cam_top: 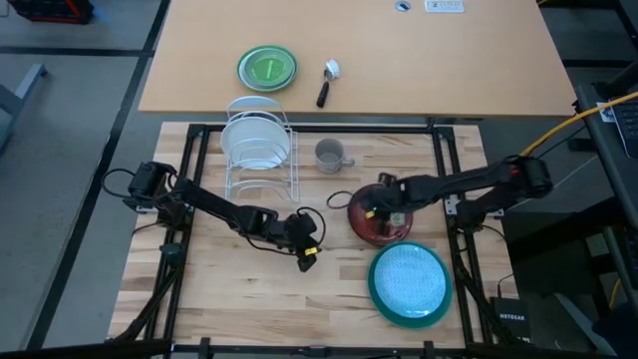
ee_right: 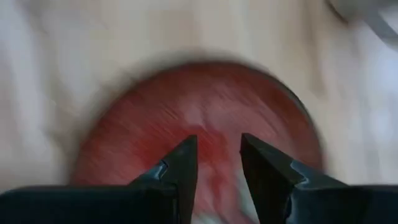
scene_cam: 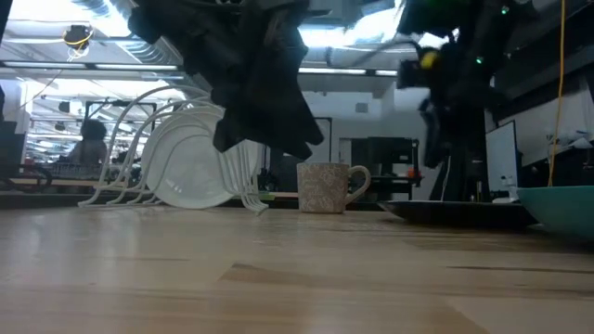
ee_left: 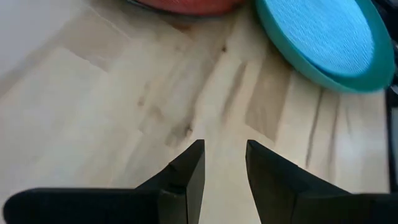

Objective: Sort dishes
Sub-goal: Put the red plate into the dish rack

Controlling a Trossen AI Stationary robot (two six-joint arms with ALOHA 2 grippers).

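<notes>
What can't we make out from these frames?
- Dark red plate: the right gripper covers its middle in the high view; its pattern is blurred in the right wrist view.
- White plates: overlapping in the rack, so no count.
- Teal plate: cut off by the low view's edge.

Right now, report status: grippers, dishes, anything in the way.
Left gripper open, empty, over bare table. Right gripper open above the dark red plate, not gripping. White plate racked; mug and teal plate loose. Nothing blocking.
</notes>
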